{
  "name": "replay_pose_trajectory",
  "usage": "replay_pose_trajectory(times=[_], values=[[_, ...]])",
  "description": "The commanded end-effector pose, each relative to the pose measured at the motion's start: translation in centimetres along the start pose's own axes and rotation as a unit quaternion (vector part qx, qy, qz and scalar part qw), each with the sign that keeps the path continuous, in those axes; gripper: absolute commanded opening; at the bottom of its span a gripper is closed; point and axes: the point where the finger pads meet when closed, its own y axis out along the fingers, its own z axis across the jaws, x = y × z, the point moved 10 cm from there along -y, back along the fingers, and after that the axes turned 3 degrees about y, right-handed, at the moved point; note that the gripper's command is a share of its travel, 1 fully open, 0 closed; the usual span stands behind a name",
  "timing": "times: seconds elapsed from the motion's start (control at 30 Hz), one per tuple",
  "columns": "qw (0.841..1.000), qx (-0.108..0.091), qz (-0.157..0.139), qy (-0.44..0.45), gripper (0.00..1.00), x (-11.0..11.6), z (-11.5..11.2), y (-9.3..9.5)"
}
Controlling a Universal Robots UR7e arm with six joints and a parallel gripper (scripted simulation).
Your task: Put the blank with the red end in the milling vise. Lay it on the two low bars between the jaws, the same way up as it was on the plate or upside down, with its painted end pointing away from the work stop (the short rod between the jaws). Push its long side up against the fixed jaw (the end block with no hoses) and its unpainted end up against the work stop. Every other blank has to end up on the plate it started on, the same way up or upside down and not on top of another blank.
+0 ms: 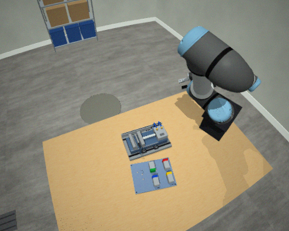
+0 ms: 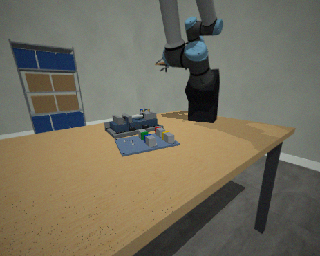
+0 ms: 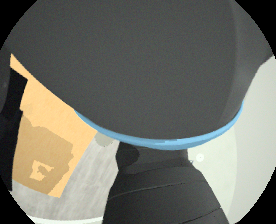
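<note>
The blank with the red end (image 1: 166, 165) (image 2: 160, 132) lies on the blue plate (image 1: 141, 185) (image 2: 128, 149), its red end toward the vise. The milling vise (image 1: 150, 153) (image 2: 120, 126) stands beside the plate. Its fixed jaw (image 1: 133, 141) (image 2: 118, 120) is the end block away from the blue hose fittings. No blank shows between the jaws; the work stop and low bars are too small to make out. My gripper (image 1: 181, 84) (image 2: 158, 67) is open and empty, high up near the robot base, far from vise and plate. The wrist view shows no fingers.
Blanks with green (image 1: 151, 165) (image 2: 143, 134), blue (image 1: 156, 181) (image 2: 151, 141) and yellow (image 1: 170, 178) (image 2: 168, 138) ends share the plate with the red one. The robot's black base (image 1: 219, 133) (image 2: 204, 104) stands at the table's far corner. Arm links fill most of the wrist view.
</note>
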Motion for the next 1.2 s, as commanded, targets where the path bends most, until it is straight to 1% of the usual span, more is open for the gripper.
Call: replay_pose_trajectory(times=[0.0,0.03,0.07,0.2,0.6,0.63,0.77,1.17], values=[[0.993,-0.111,0.017,-0.022,1.00,-3.3,2.2,1.1],[0.993,-0.111,0.017,-0.022,1.00,-3.3,2.2,1.1],[1.000,-0.022,0.003,-0.005,1.00,-0.6,0.5,0.2],[0.993,-0.111,0.017,-0.022,1.00,-3.3,2.2,1.1],[0.993,-0.111,0.017,-0.022,1.00,-3.3,2.2,1.1],[1.000,-0.002,-0.012,0.020,1.00,-1.0,0.1,0.2],[0.993,-0.009,-0.058,0.098,1.00,-4.8,0.3,0.9],[0.993,-0.009,-0.058,0.098,1.00,-4.8,0.3,0.9]])
